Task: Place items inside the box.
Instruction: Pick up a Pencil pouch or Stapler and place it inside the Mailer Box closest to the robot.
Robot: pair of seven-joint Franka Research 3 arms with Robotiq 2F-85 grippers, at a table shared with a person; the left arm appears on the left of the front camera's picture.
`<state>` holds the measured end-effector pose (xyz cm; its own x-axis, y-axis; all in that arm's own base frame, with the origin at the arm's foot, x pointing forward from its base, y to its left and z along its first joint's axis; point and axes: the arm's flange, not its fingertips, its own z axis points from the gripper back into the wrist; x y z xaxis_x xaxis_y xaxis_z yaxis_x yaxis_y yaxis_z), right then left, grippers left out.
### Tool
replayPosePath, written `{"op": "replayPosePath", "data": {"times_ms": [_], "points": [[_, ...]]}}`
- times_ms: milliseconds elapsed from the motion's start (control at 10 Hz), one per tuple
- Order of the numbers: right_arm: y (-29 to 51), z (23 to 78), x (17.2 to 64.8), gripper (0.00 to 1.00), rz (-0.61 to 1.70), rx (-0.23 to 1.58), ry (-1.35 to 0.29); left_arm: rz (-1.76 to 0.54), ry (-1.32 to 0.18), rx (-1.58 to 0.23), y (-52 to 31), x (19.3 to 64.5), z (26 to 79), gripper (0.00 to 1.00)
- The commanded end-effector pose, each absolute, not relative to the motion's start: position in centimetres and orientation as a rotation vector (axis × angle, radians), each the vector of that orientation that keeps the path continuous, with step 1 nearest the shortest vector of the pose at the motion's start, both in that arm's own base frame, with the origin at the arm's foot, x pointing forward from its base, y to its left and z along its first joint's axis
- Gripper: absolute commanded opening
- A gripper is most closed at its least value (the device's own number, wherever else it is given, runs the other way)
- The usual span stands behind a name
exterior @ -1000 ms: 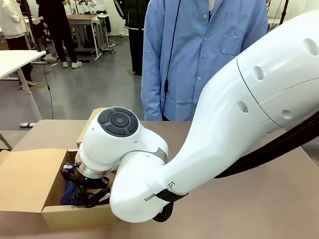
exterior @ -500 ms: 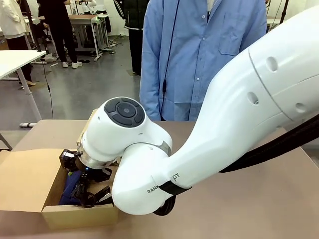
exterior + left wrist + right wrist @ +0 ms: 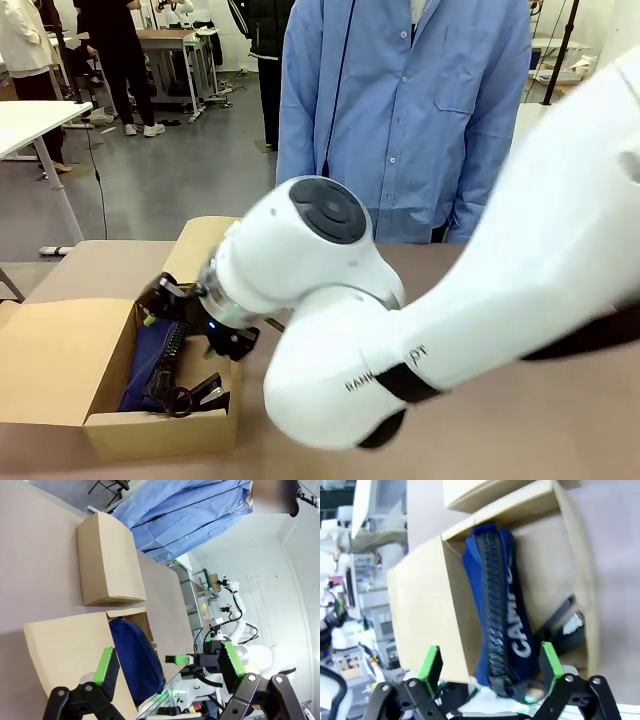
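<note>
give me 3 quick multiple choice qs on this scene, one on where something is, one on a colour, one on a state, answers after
1. Where is the navy pouch?
A on the floor
B inside the box
C on a chair

2. What colour is the person's shirt?
A red
B light blue
C black

3. How is the right gripper?
A shut on the pouch
B shut on a stapler
C open and empty

Answers:
1 B, the pouch lies between the cardboard walls.
2 B, the shirt is plainly light blue in the front view.
3 C, its jaws stand wide apart above the pouch with nothing between them.
</note>
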<state>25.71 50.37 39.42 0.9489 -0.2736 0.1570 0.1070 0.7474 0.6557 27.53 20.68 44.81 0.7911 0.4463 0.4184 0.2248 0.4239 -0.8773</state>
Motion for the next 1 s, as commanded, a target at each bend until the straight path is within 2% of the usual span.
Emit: {"op": "replayPosePath", "data": {"times_ms": [0, 200, 300, 400, 900], "points": [[40.9, 44.2, 27.0, 1.0, -0.141, 0.741, -0.111, 0.141, -0.711, -1.165, 20.3, 27.4, 44.7, 1.0], [32.8, 45.8, 25.5, 1.0, -0.112, 0.855, -0.005, 0.141, -0.711, -1.165, 20.3, 27.4, 44.7, 1.0], [31.4, 46.2, 24.7, 1.0, -0.248, 0.873, 0.035, 0.141, -0.711, -1.165, 20.3, 27.4, 44.7, 1.0], [50.2, 37.4, 18.8, 1.0, -0.173, 0.762, -0.159, 0.141, -0.711, -1.165, 20.3, 27.4, 44.7, 1.0], [50.3, 37.2, 18.7, 1.0, -0.202, 0.776, -0.13, 0.141, -0.711, -1.165, 20.3, 27.4, 44.7, 1.0]]}}
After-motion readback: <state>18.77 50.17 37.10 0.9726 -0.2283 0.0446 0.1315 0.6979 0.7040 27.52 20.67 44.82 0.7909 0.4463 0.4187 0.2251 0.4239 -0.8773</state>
